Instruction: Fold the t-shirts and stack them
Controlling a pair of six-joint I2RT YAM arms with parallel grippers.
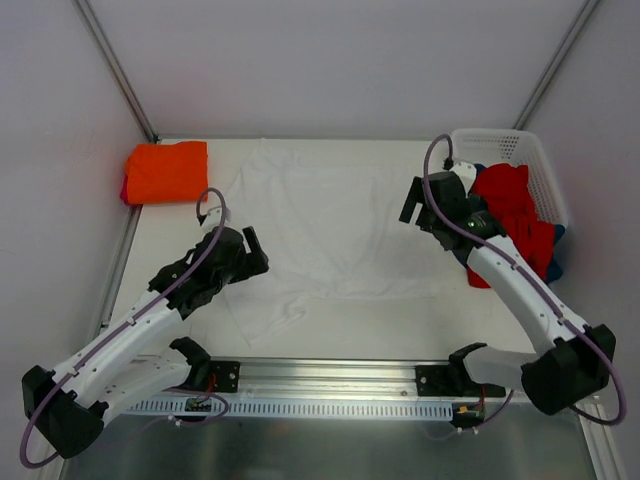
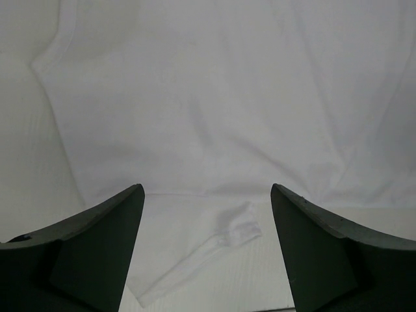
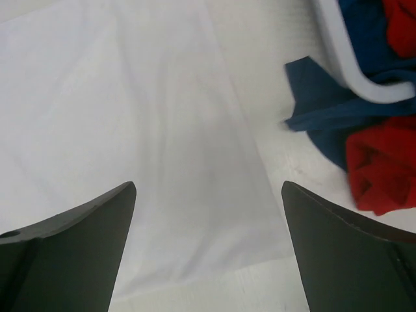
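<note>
A spread t-shirt lies flat in the middle of the tabletop. A folded t-shirt sits in the far left corner. A basket stands in the far right corner, and a heap of t-shirts in it spills over its near side.

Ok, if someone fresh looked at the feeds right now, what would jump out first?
The white t-shirt spread out across the middle of the table, with the left gripper and right gripper open at its two sides. Then the bright orange t-shirt folded in the far left corner, and the white basket at far right spilling red and blue t-shirts.
</note>
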